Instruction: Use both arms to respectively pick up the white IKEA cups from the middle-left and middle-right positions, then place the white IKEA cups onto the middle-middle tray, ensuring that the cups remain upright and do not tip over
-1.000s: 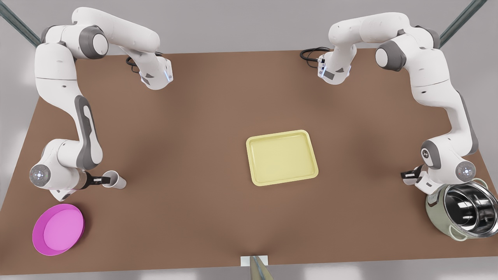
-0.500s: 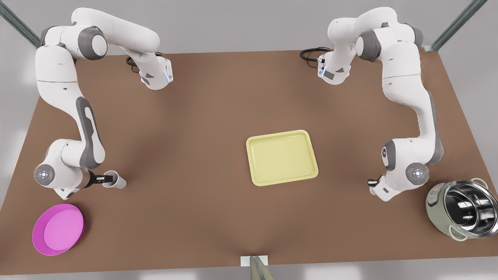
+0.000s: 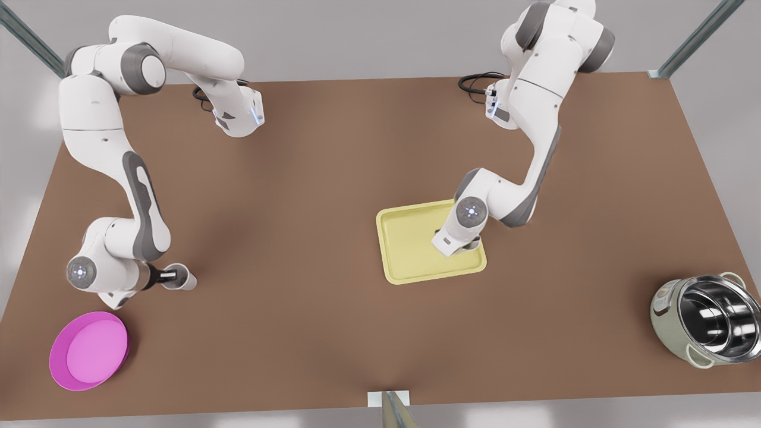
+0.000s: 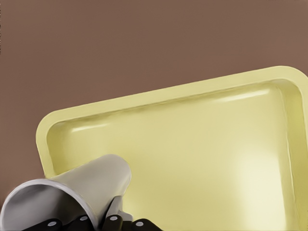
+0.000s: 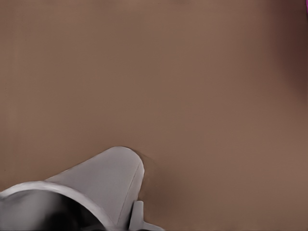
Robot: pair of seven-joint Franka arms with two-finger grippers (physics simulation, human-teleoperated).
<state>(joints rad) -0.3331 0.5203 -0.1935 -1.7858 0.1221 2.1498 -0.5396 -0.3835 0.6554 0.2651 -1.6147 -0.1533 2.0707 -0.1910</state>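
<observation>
Front view: half a second ago the left arm (image 3: 538,119) stood near the steel pot (image 3: 707,321) at the front view's right. It has now swung across, and its wrist hangs over the far right corner of the yellow tray (image 3: 410,270). The tool and its load are hidden under the wrist here. The right arm (image 3: 128,238), at the front view's left, has shifted only slightly. The right tool (image 3: 172,275) and the right arm's cup (image 3: 184,281) are a touch farther toward the tray than before. Its black fingers close narrowly on the rim of that cup, which is low over the brown worktop (image 3: 309,178), beside the magenta bowl (image 3: 89,351). I cannot tell whether the cup is touching the worktop. The bowl and the pot hold nothing.

Left wrist view: the left tool (image 4: 96,223) is nearly closed, its dark pads pinching the wall of the left arm's cup (image 4: 72,192). The cup sits above one corner of the tray, whose floor is bare.

Right wrist view: the right arm's cup is close under the camera, over plain worktop, with one finger (image 5: 137,217) against its outer wall.
</observation>
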